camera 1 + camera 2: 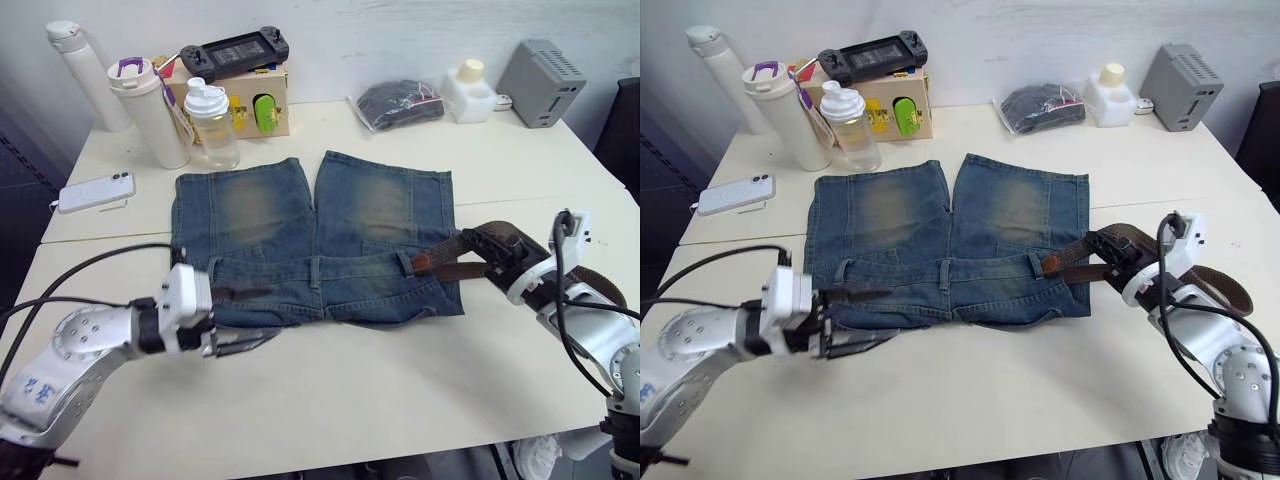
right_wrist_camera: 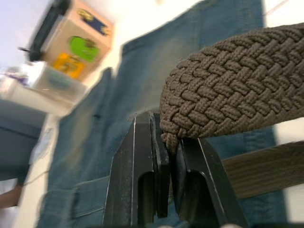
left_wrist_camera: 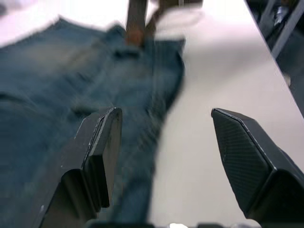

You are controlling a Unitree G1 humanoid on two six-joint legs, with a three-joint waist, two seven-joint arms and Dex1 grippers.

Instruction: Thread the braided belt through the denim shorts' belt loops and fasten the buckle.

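The denim shorts point(image 1: 310, 235) lie flat on the table with the waistband toward me. The braided belt point(image 1: 462, 247) comes in from the right, and its tan tip point(image 1: 422, 263) rests at the rightmost of the belt loops point(image 1: 405, 264). My right gripper point(image 1: 495, 255) is shut on the belt just right of the shorts, and the woven strap is pinched between its fingers point(image 2: 142, 161). My left gripper point(image 1: 243, 318) stands open at the waistband's left corner, one finger over the denim point(image 3: 102, 142). The buckle is hidden from view.
At the back left stand bottles point(image 1: 150, 110) and a box point(image 1: 262, 100) with a game controller on top. A phone point(image 1: 95, 190) lies at the left. A dark bagged bundle point(image 1: 400, 100), a white bottle point(image 1: 468, 88) and a grey device point(image 1: 540, 68) sit at the back right.
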